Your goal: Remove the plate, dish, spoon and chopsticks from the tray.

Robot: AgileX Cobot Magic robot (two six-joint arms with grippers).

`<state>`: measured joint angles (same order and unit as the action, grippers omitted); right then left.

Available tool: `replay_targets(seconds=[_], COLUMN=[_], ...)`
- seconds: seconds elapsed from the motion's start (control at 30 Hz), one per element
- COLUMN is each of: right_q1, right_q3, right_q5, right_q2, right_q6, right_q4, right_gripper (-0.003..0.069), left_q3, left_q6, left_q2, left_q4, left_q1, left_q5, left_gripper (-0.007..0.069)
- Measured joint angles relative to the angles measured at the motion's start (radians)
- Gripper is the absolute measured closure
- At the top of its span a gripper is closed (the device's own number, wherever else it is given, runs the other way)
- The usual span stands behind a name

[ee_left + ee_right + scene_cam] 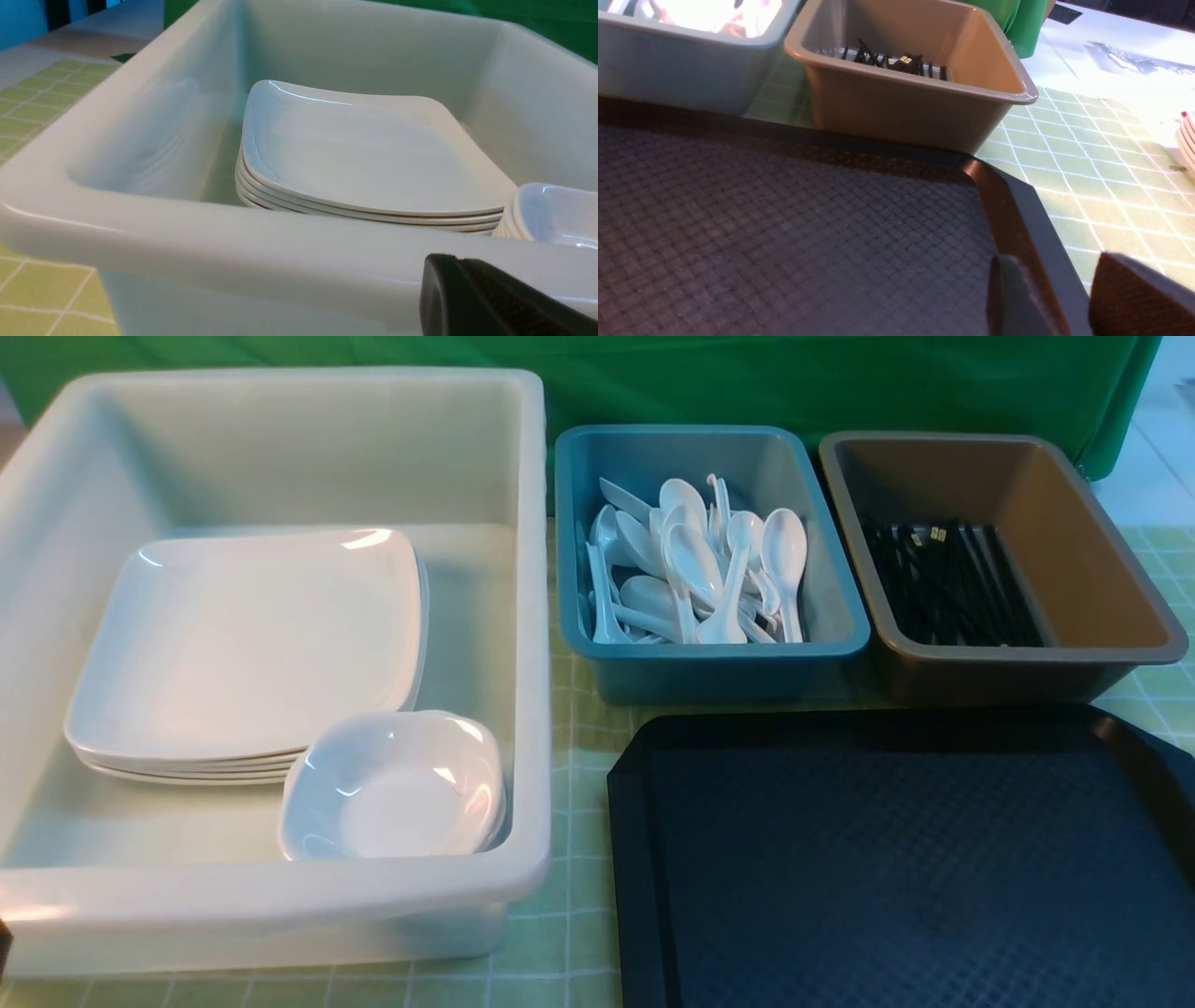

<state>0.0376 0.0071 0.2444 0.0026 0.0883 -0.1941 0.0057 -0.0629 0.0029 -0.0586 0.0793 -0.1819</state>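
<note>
Four kinds of tableware sit in their containers, and we judge the clearing complete or nearly so. The large plate [243,644] tops a stack in the white tub [532,663]; a small dish [397,784] is beside it, also nested on others. Spoons [691,560] fill the teal bin [714,677], and chopsticks [962,583] lie in the brown bin [1008,677]. We find no tableware on the visible part of the black tray [887,859].

We note the left fingers [448,298] closed, near the outer side of the tub wall. The right fingers [1055,298] stand apart with nothing between them, above the tray's edge.

Our main concern is the left arm: a sideways or low swing could knock the tub and make the stacks slide. The dish leans close to the plates, so a jolt could chip either. Should the right arm dip, its fingers could catch the tray rim and drag it into the bins. Spoons are heaped loosely; a bump could shift them.
</note>
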Motion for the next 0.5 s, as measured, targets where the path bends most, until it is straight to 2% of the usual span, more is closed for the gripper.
replay_targets(seconds=[0.5], right_q1=[0.000], right_q3=[0.000], right_q5=[0.000], right_q2=[0.000], right_q6=[0.000], right_q4=[0.000], right_gripper=[0.0418], left_q3=[0.001], left_q6=[-0.005], left_q2=[0.000], left_q4=[0.013], left_q1=[-0.030], left_q5=[-0.027], left_gripper=[0.0624])
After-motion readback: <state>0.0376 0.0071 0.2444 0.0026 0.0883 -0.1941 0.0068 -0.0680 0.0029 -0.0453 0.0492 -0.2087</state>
